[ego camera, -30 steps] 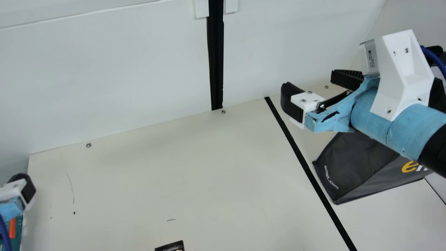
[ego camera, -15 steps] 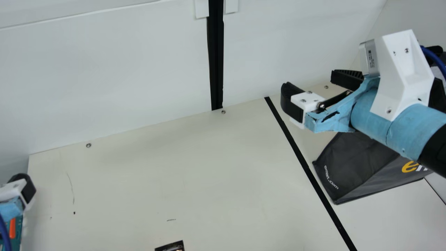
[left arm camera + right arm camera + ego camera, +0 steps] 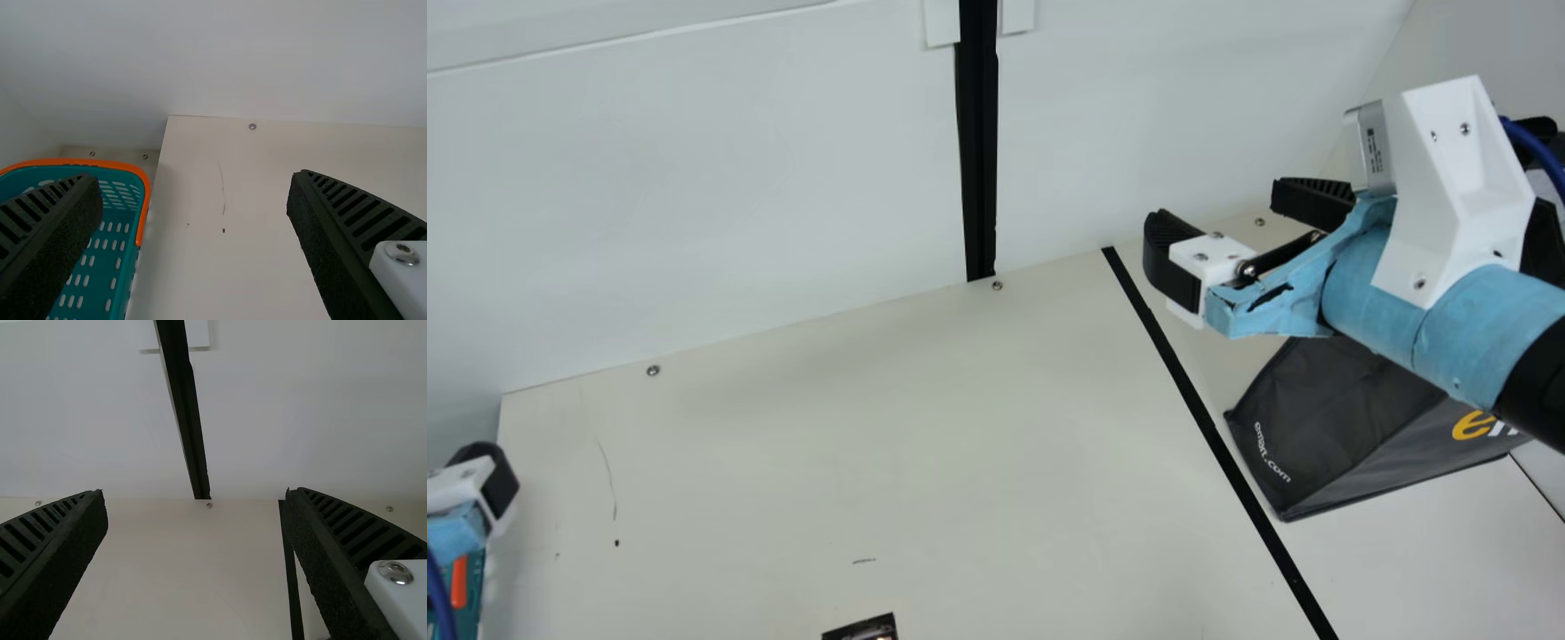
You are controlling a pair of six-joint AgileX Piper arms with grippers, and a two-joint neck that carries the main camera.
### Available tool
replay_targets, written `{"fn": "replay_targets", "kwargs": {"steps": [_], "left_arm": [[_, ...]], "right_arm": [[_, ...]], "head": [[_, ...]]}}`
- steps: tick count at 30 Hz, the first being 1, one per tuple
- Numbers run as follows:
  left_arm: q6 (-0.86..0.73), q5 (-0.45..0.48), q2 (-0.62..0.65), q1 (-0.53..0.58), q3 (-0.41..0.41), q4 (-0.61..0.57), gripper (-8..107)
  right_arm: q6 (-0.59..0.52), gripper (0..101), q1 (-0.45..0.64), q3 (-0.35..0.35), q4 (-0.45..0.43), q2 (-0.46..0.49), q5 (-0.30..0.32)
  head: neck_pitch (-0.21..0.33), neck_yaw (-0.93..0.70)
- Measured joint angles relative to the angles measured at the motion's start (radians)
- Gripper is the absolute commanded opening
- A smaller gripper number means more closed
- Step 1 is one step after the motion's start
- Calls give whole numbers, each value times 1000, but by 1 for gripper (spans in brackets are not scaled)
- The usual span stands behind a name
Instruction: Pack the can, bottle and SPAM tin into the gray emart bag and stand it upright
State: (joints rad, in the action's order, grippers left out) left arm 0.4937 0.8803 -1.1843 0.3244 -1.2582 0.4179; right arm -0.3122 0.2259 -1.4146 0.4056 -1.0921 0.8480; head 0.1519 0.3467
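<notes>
The gray emart bag point(image 3: 1325, 427) lies at the right of the main view, partly hidden behind the right arm, a charcoal wedge of thin, slightly creased fabric with a soft sheen, crisp seams and a sharp lower corner resting on the table point(image 3: 916, 444). Small white lettering runs along its near corner, and a large yellow character with white print beside it marks the side panel, cut off by the arm. Above it, at the right of the frame, the right gripper point(image 3: 1218, 200) holds nothing, its black ribbed fingers spread wide; light blue wrap and a faceted white bracket point(image 3: 1458, 187) cover the wrist. The left gripper point(image 3: 489, 480), at the lower left edge, is likewise spread and empty in its wrist view, near a teal plastic basket point(image 3: 141, 200) with slotted walls and a smooth orange rim. The table is matte cream, scuffed with thin dark scratches, with a straight black strip point(image 3: 1209, 427) beside the bag. At the bottom edge of the main view, a glossy dark object point(image 3: 863, 629) is mostly cut off.
</notes>
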Motion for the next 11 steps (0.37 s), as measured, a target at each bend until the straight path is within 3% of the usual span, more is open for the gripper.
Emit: {"fn": "replay_targets", "kwargs": {"steps": [11], "left_arm": [[0, 0, 0, 0, 0, 0, 90]], "right_arm": [[0, 95, 0, 0, 0, 0, 0]], "head": [[0, 0]]}}
